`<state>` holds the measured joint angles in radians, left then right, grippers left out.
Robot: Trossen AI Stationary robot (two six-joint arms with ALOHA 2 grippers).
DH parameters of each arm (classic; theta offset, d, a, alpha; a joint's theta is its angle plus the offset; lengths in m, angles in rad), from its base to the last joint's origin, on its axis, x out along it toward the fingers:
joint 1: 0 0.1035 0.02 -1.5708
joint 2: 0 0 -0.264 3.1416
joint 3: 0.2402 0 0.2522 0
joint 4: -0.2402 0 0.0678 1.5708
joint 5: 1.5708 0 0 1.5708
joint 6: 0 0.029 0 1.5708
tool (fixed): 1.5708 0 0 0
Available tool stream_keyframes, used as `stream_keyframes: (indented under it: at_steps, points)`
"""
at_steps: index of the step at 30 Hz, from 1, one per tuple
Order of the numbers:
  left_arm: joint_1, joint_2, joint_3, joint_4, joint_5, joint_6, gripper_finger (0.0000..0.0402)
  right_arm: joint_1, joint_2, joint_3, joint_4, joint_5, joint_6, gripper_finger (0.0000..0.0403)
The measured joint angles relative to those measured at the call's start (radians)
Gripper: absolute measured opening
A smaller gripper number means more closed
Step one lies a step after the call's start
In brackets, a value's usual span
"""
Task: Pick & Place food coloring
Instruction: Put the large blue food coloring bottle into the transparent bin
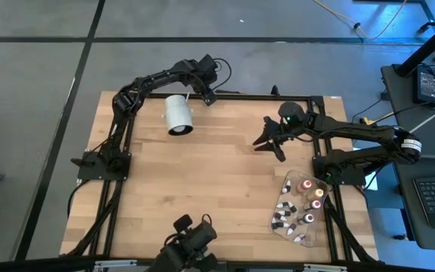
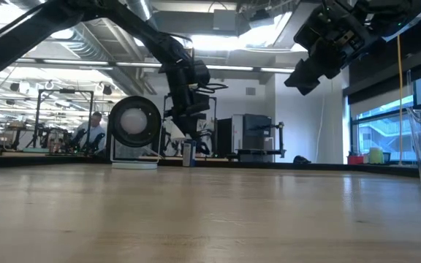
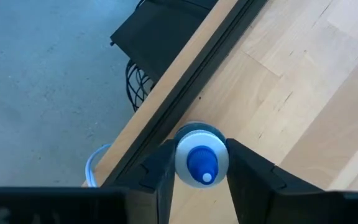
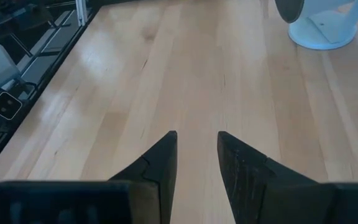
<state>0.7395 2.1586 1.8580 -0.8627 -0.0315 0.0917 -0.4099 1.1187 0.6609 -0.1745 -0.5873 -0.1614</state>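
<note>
Near the tabletop's (image 1: 202,174) far edge, the left gripper (image 3: 201,171) has its fingers closed against a small white bottle (image 3: 202,163) with a blue tip. No writing is legible. Right gripper (image 4: 196,158) hangs empty, fingers slightly apart. Remaining food coloring bottles (image 1: 299,204) lie in a clear tray (image 1: 276,225) at the near right corner.

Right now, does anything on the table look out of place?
One blue-capped bottle stands alone at the table's far edge, gripped by the left gripper, far from the tray holding the other bottles.
</note>
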Motion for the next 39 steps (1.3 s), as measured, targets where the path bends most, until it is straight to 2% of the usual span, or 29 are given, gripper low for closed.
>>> stream_keyframes:
  at_steps: [6,13,15,19,24,27,34,39]
  points:
    - [-0.005,0.0,0.0,-0.001,0.011,0.0,0.0131,0.0,0.0,0.0,-0.028,0.0,0.0,0.0117]
    - [-0.065,-0.008,0.04,-0.068,0.272,0.031,0.0114,0.0,0.0,0.0,-0.025,0.0,0.0,0.0117]
    - [-0.108,-0.009,0.043,-0.095,0.306,0.083,0.0114,0.0,0.0,0.0,-0.025,0.0,0.0,0.0117]
    - [-0.235,-0.009,0.043,-0.16,0.264,0.179,0.0121,0.0,0.0,0.0,-0.025,0.0,0.0,0.0117]
    - [-0.423,-0.008,0.043,-0.15,0.18,0.205,0.0124,0.0,0.0,0.0,-0.025,0.004,-0.002,0.0117]
    - [-0.517,-0.008,0.043,-0.148,0.169,0.208,0.0121,0.0,0.0,0.0,-0.026,0.02,0.0,0.0117]
    - [-0.668,-0.006,0.043,-0.148,0.13,0.191,0.0127,0.0,0.0,0.0,-0.032,0.021,0.002,0.0117]
    - [-0.722,-0.006,0.043,-0.148,0.103,0.184,0.0128,0.0,0.0,0.0,-0.032,0.02,0.003,0.0117]
